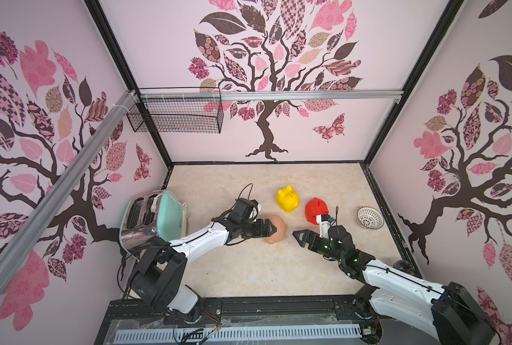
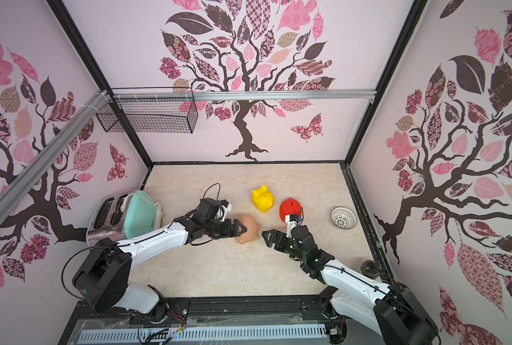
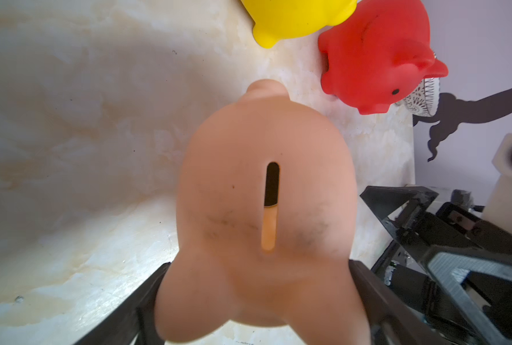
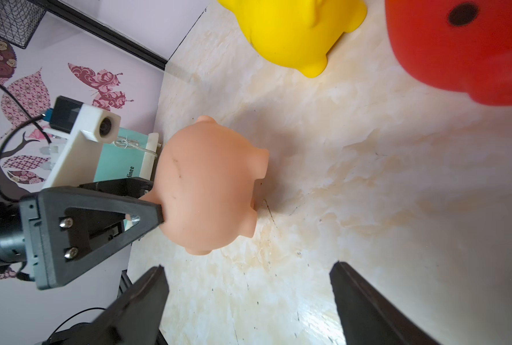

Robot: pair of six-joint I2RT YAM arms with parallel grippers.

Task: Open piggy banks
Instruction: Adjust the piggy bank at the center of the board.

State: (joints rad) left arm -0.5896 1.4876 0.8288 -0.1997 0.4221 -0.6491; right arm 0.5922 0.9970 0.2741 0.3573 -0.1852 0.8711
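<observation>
**Presently my left gripper [image 1: 271, 228] grips the peach piggy bank [image 1: 280, 234]**

In both top views the peach piggy bank [image 2: 250, 232] is at the middle of the desk [image 1: 248, 268]. My right gripper [image 1: 301, 237] is just beside it, jaws apart and holding nothing. The yellow piggy bank [image 1: 287, 198] and red piggy bank [image 1: 314, 209] stand nearer the far edge. The white lattice bowl [image 2: 343, 218] by the right edge shows only its own pattern inside.

From my left wrist, my fingers [image 3: 135, 313] flank the peach piggy bank [image 3: 263, 143], whose coin slot [image 3: 271, 206] shows dark, then lit orange.

From my right wrist, that gripper's fingers [image 4: 141, 304] gape over the desk.
</observation>
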